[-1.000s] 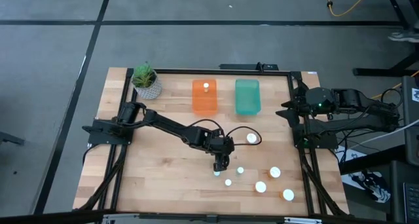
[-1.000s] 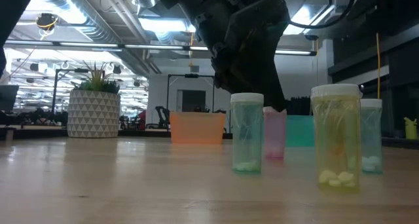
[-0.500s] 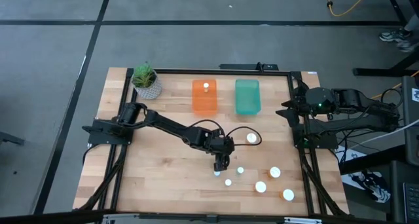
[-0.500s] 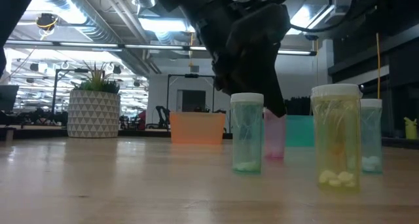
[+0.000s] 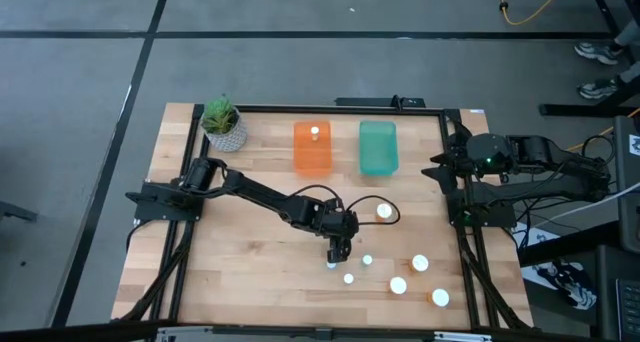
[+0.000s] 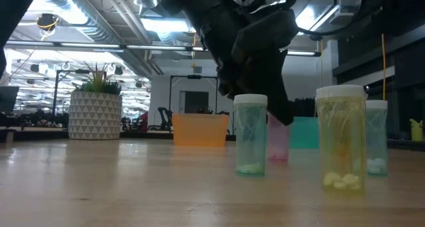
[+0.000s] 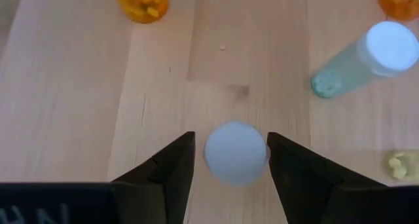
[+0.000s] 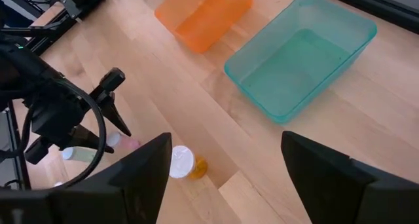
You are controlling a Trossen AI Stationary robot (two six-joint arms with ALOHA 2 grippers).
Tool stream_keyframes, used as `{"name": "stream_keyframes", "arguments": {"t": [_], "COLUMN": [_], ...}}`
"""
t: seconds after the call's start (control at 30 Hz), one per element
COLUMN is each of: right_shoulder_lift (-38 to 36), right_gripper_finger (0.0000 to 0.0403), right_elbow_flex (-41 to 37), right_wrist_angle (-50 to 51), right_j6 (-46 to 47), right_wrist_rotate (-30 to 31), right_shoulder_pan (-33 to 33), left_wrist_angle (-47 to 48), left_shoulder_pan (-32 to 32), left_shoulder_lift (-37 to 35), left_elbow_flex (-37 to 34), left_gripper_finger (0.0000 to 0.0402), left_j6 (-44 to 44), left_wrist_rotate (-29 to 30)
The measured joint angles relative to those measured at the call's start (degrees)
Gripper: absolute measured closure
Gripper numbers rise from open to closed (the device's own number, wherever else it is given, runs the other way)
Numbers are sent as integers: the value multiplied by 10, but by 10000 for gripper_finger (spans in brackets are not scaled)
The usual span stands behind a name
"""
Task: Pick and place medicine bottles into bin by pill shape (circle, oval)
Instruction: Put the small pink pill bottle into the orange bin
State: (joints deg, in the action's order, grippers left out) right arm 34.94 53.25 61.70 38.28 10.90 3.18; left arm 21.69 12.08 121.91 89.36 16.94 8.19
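My left gripper (image 5: 336, 250) is open and points down over a small pink-sided bottle with a white cap (image 7: 236, 152). Its fingers stand on either side of the cap. That bottle stands upright on the table (image 6: 279, 139), partly behind the gripper in the low view. Several other white-capped bottles stand to its right: a small greenish one (image 6: 251, 135), a yellowish one (image 6: 341, 139), and an amber one (image 5: 384, 211). One bottle (image 5: 314, 132) is in the orange bin (image 5: 312, 154). My right gripper (image 8: 222, 178) is open and empty at the table's right edge. My left gripper comes from above with one finger (image 7: 288, 165) close beside the rim of the pink bottle's cap (image 7: 262, 155). The other finger stands clear of the cap. I cannot tell whether the near finger touches it. The bottle stands upright on the table.
An orange bin and a teal bin (image 5: 378, 147) stand side by side at the table's far edge. A potted plant (image 5: 224, 125) stands at the far left corner. Bare wood (image 5: 240, 262) lies left of the bottles.
My left gripper has gone down a little around the pink bottle, its fingers reaching lower beside the bottle in the low view. The bottles have stayed where they were.
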Motion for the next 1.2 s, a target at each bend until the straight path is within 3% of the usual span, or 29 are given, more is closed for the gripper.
{"name": "stream_keyframes", "arguments": {"t": [0.43,0.67,0.93,1.2], "right_shoulder_lift": [0,0,0,0], "right_gripper_finger": [114,114,114,114], "right_elbow_flex": [0,0,0,0], "right_wrist_angle": [6,7,7,7], "right_j6": [0,2,28,94], "right_wrist_rotate": [0,0,0,25], "right_shoulder_pan": [0,0,0,0], "left_wrist_angle": [9,106,261,264], "left_shoulder_pan": [-2,-34,-101,-211], "left_shoulder_lift": [-18,-99,-220,-286], "left_elbow_flex": [22,68,69,-39], "left_gripper_finger": [304,309,311,310], "left_j6": [35,4,-74,-166], "left_wrist_rotate": [3,76,83,-11]}}
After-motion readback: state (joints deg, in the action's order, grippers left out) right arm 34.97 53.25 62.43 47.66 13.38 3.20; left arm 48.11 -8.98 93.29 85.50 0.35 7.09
